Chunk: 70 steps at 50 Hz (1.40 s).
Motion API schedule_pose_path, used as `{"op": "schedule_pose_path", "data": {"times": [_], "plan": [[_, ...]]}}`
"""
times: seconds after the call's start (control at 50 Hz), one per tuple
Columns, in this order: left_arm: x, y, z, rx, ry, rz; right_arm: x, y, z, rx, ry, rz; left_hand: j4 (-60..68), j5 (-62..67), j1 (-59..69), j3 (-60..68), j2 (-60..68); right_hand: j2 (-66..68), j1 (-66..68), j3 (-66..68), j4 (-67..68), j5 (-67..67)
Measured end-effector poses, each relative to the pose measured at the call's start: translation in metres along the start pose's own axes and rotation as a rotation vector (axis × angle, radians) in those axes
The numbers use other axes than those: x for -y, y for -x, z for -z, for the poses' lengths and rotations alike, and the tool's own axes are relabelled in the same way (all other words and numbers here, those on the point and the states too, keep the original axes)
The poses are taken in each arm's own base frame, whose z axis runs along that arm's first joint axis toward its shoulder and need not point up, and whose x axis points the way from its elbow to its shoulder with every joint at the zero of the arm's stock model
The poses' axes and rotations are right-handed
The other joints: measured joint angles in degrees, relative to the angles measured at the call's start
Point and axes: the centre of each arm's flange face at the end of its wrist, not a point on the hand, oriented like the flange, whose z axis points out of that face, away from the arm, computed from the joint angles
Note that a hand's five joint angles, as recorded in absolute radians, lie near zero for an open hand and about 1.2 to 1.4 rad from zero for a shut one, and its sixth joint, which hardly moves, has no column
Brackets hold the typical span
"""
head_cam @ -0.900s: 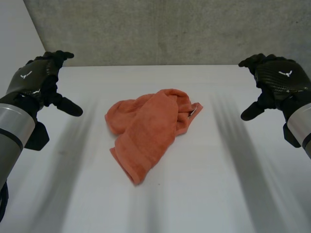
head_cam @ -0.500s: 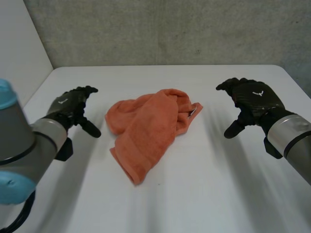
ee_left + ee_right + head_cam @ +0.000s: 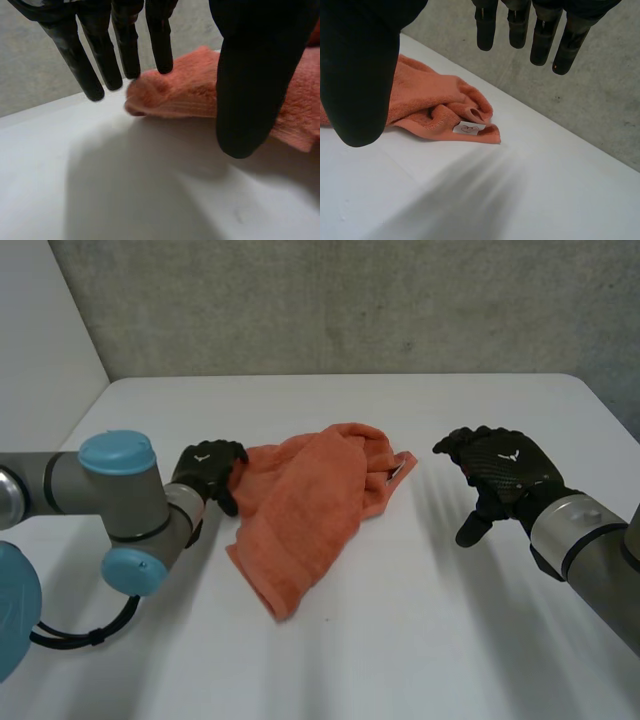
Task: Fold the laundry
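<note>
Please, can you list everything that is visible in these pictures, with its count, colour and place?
towel: one, orange, crumpled in the middle of the table
label: one, white, on the towel's corner nearest the right hand
table: one, white, under everything
wall: one, grey, behind the table's far edge
arms: two, grey with light-blue caps, coming in from either side
left hand: one, black, fingers straight, at the towel's edge on its own side
right hand: one, black, fingers straight, over the table, apart from the towel
</note>
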Motion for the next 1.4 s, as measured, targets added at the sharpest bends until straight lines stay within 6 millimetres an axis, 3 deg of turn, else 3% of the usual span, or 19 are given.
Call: {"op": "schedule_pose_path", "data": {"times": [0.06, 0.14, 0.36, 0.52, 0.58, 0.6, 0.62, 0.72, 0.8, 0.96, 1.02, 1.04, 1.06, 1.08, 1.1, 1.22, 1.26, 1.36, 1.4], "plan": [[-0.001, -0.005, 0.000, -0.025, -0.007, -0.001, -0.001, 0.000, -0.001, 0.001, 0.003, -0.001, 7.7, 7.7, 8.7, 7.7, 8.1, 0.0, 0.0, 0.0, 0.0, 0.0], [0.003, -0.015, 0.001, -0.061, -0.035, -0.006, -0.003, 0.000, -0.002, 0.002, 0.008, -0.002, 35.4, 35.6, 36.2, 35.8, 35.5, 0.0, 0.0, 0.0, 0.0, 0.0], [0.050, -0.030, 0.018, -0.089, -0.210, -0.036, 0.005, -0.006, -0.006, -0.015, -0.017, -0.005, 42.9, 42.5, 40.8, 43.0, 42.6, 0.0, 0.0, 0.0, 0.0, 0.0], [0.124, -0.045, 0.093, -0.124, -0.377, -0.082, 0.036, -0.024, -0.032, -0.029, -0.121, -0.001, 43.8, 43.2, 41.5, 43.7, 43.4, 0.0, 0.0, 0.0, 0.0, 0.0], [0.131, -0.047, 0.102, -0.129, -0.396, -0.086, 0.038, -0.026, -0.037, -0.026, -0.128, -0.004, 43.8, 43.2, 41.5, 43.7, 43.4, 0.0, 0.0, 0.0, 0.0, 0.0], [0.153, -0.054, 0.138, -0.149, -0.464, -0.101, 0.044, -0.029, -0.056, 0.010, -0.157, -0.029, 43.8, 43.2, 41.5, 43.7, 43.4, 0.0, 0.0, 0.0, 0.0, 0.0], [0.161, -0.056, 0.151, -0.159, -0.493, -0.107, 0.045, -0.029, -0.062, 0.029, -0.164, -0.043, 43.8, 43.2, 41.5, 43.7, 43.4, 0.0, 0.0, 0.0, 0.0, 0.0], [0.181, -0.061, 0.184, -0.190, -0.570, -0.125, 0.042, -0.026, -0.083, 0.119, -0.173, -0.112, 43.8, 43.2, 41.5, 43.7, 43.4, 0.0, 0.0, 0.0, 0.0, 0.0], [0.205, -0.065, 0.224, -0.239, -0.665, -0.150, 0.015, 0.006, -0.114, 0.360, -0.102, -0.275, 43.8, 43.2, 41.5, 43.7, 43.4, 0.0, 0.0, 0.0, 0.0, 0.0], [0.215, -0.064, 0.243, -0.253, -0.694, -0.160, -0.015, 0.086, -0.109, 0.652, 0.052, -0.406, 43.8, 43.2, 41.5, 43.7, 43.4, 1.6, 1.2, 1.1, 0.9, 0.9], [0.215, -0.064, 0.242, -0.251, -0.687, -0.163, -0.016, 0.103, -0.103, 0.700, 0.082, -0.433, 43.8, 43.2, 41.7, 43.7, 43.4, 19.3, 16.6, 19.4, 18.6, 17.4], [0.214, -0.063, 0.240, -0.246, -0.680, -0.166, -0.013, 0.109, -0.100, 0.716, 0.086, -0.447, 43.8, 43.2, 41.7, 43.7, 43.4, 36.9, 31.4, 35.2, 34.4, 32.4], [0.214, -0.063, 0.240, -0.246, -0.680, -0.166, -0.013, 0.109, -0.100, 0.716, 0.086, -0.447, 43.8, 43.2, 41.7, 43.7, 43.4, 36.9, 31.4, 35.2, 34.4, 32.4], [0.213, -0.061, 0.236, -0.238, -0.674, -0.169, -0.002, 0.110, -0.096, 0.721, 0.073, -0.466, 43.8, 43.2, 41.7, 43.7, 43.4, 53.7, 44.6, 53.3, 52.6, 50.9], [0.213, -0.061, 0.236, -0.238, -0.674, -0.169, -0.002, 0.110, -0.096, 0.721, 0.073, -0.466, 43.8, 43.2, 41.7, 43.7, 43.4, 53.7, 44.6, 53.3, 52.6, 50.9], [0.211, -0.052, 0.224, -0.202, -0.659, -0.174, 0.030, 0.091, -0.094, 0.671, -0.006, -0.483, 43.8, 43.2, 41.7, 43.7, 43.4, 55.0, 45.0, 55.3, 54.8, 52.8], [0.214, -0.035, 0.209, -0.146, -0.654, -0.180, 0.063, 0.038, -0.094, 0.495, -0.121, -0.489, 43.8, 43.2, 41.7, 43.7, 43.4, 55.0, 45.0, 55.3, 54.8, 52.8], [0.220, -0.022, 0.198, -0.105, -0.669, -0.187, 0.085, -0.011, -0.086, 0.312, -0.225, -0.471, 43.8, 43.2, 41.7, 43.7, 43.4, 55.0, 45.0, 55.3, 54.8, 52.8], [0.224, -0.017, 0.194, -0.092, -0.683, -0.188, 0.103, -0.036, -0.066, 0.206, -0.315, -0.419, 43.8, 43.2, 41.7, 43.7, 43.4, 55.0, 45.0, 55.3, 54.8, 52.8]]}}
